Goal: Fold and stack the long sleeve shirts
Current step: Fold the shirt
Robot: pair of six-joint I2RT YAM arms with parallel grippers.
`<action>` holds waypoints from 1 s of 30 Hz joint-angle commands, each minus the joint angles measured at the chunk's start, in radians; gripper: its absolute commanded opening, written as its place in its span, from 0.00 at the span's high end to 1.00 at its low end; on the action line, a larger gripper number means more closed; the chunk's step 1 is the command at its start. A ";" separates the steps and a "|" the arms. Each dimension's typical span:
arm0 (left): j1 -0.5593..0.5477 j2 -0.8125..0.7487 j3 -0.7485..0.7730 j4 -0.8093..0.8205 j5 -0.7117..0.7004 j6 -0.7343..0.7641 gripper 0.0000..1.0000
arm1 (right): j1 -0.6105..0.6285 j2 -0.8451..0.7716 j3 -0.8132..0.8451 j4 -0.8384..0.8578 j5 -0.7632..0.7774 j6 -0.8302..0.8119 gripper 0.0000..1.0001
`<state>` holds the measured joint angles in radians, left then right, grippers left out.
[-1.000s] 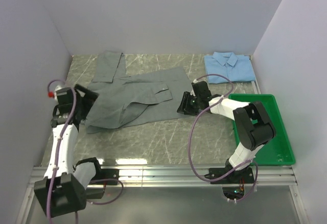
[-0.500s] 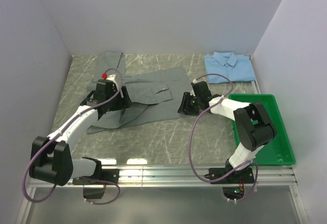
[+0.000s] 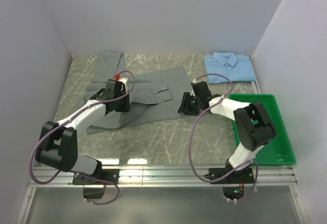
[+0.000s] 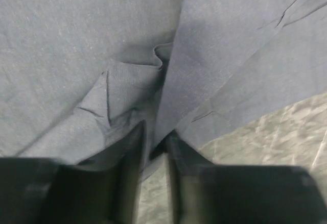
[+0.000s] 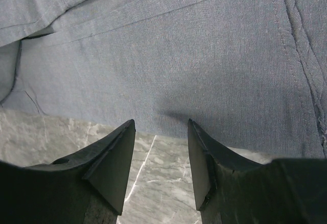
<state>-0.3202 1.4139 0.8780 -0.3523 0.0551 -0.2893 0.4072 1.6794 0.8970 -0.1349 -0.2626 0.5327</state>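
The grey long sleeve shirt [image 3: 153, 83] lies spread and rumpled across the middle of the table, one sleeve reaching toward the back wall. My left gripper [image 3: 120, 97] rests on its left half. In the left wrist view the left gripper [image 4: 156, 132] has its jaws drawn close with a fold of the grey cloth [image 4: 102, 40] pinched between them. My right gripper [image 3: 183, 104] sits at the shirt's right hem. Seen from the right wrist, the right gripper [image 5: 161, 124] stands open at the cloth [image 5: 179, 45] edge, with only marble between its fingers. The light blue shirt [image 3: 230, 67] lies folded at the back right.
A green plastic tray [image 3: 265, 132] stands along the right side, beside the right arm. White walls close the table on the left, back and right. Marble table surface [image 3: 168, 132] shows in front of the grey shirt.
The left arm swung from the table's left edge in over the grey shirt, and its jaws closed onto the cloth. The right arm and both shirts stayed put.
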 commanded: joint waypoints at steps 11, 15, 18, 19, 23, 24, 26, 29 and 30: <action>-0.006 0.049 0.151 0.116 -0.236 0.326 0.99 | 0.007 -0.030 0.028 0.011 -0.006 -0.014 0.48; -0.006 0.080 0.162 0.216 -0.276 0.418 1.00 | 0.005 -0.034 0.026 0.014 -0.009 -0.017 0.49; -0.005 0.095 0.161 0.283 -0.264 0.461 0.99 | 0.005 -0.033 0.028 0.012 -0.012 -0.017 0.49; -0.006 0.092 0.156 0.312 -0.268 0.472 0.99 | 0.005 -0.037 0.028 0.009 -0.012 -0.020 0.49; -0.005 0.085 0.121 0.407 -0.320 0.522 0.99 | 0.005 -0.044 0.025 0.012 -0.010 -0.027 0.49; -0.006 0.083 0.101 0.430 -0.327 0.551 0.99 | 0.005 -0.044 0.025 0.014 -0.013 -0.027 0.49; -0.006 0.085 0.085 0.470 -0.339 0.578 0.97 | 0.005 -0.044 0.025 0.015 -0.020 -0.028 0.49; -0.006 0.108 0.091 0.486 -0.342 0.587 0.95 | 0.008 -0.052 0.026 0.017 -0.023 -0.033 0.49; -0.006 0.109 0.095 0.477 -0.336 0.575 0.95 | 0.007 -0.055 0.026 0.015 -0.023 -0.037 0.49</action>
<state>-0.3225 1.5162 0.9691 0.0422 -0.2619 0.2508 0.4080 1.6791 0.8970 -0.1349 -0.2794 0.5194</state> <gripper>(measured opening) 0.047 0.511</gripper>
